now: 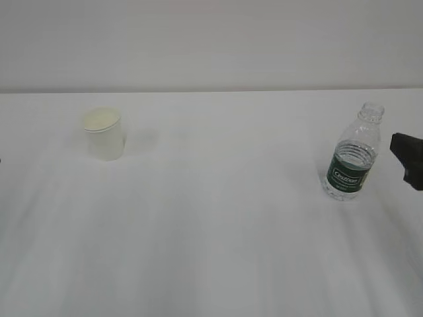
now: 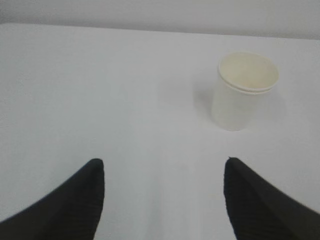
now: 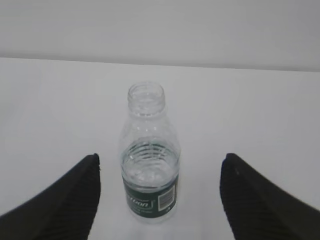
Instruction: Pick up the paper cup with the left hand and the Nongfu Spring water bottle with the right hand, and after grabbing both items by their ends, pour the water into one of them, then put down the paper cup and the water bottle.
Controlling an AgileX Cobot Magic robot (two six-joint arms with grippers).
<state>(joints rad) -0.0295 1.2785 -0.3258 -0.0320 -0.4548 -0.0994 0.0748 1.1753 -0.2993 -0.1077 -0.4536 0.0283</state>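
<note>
The white paper cup [image 1: 104,134] stands upright on the left of the table, its cream inside showing. In the left wrist view the cup [image 2: 243,95] is ahead and to the right of my left gripper [image 2: 163,162], which is open with nothing between its fingers. The uncapped water bottle [image 1: 352,155] stands upright on the right, with its green label facing out. My right gripper [image 3: 161,156] is open, and the bottle [image 3: 148,160] is centred just ahead of its gap, untouched. Clear water shows inside the bottle, but its level is hard to tell. Only the right gripper's black tip [image 1: 408,158] enters the exterior view.
The white table [image 1: 218,224] runs back to a pale wall. Nothing else stands on it between the cup and the bottle.
</note>
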